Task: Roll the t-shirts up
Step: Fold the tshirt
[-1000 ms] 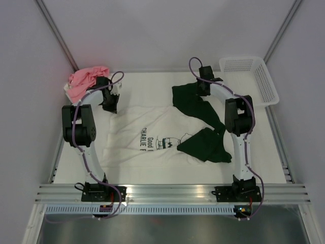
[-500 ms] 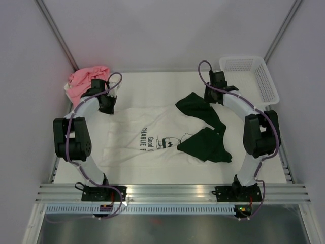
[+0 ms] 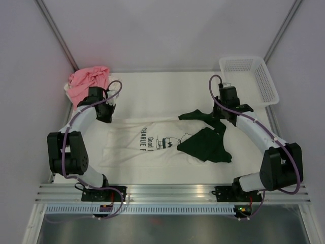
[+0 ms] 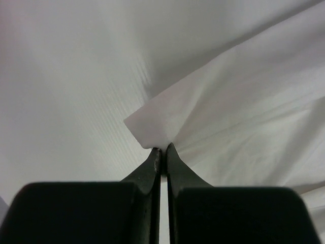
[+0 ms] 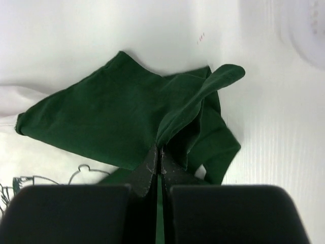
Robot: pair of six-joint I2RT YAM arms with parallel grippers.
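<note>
**Left pincer.** The left pincer [image 4: 161, 151] was clamped tight on 1 corner of the cream-white printed t-shirt [image 3: 152, 145]. From the tips the cloth ran to the right and toward the arm bases, lying spread on the white table mat [image 3: 152, 84]. The bunched pink t-shirt [image 3: 87, 79] lay beyond this pincer and to its left. It was near but not touching, close against the left wall.

**Right pincer.** The right pincer [image 5: 160, 152] was clamped on a raised fold of the printed t-shirt's dark green cloth. 1 part of that cloth stretched flat to the left of the tips. Another part lay heaped nearer the bases, at the right end of the printed shirt. The white mesh basket [image 3: 266, 89] stood beyond this pincer and to its right, well apart, at the far right corner.

**Edges and room.** Open mat lay beyond both pincers up to the back wall, and more lay between them. The right table edge ran near the right arm's elbow.
</note>
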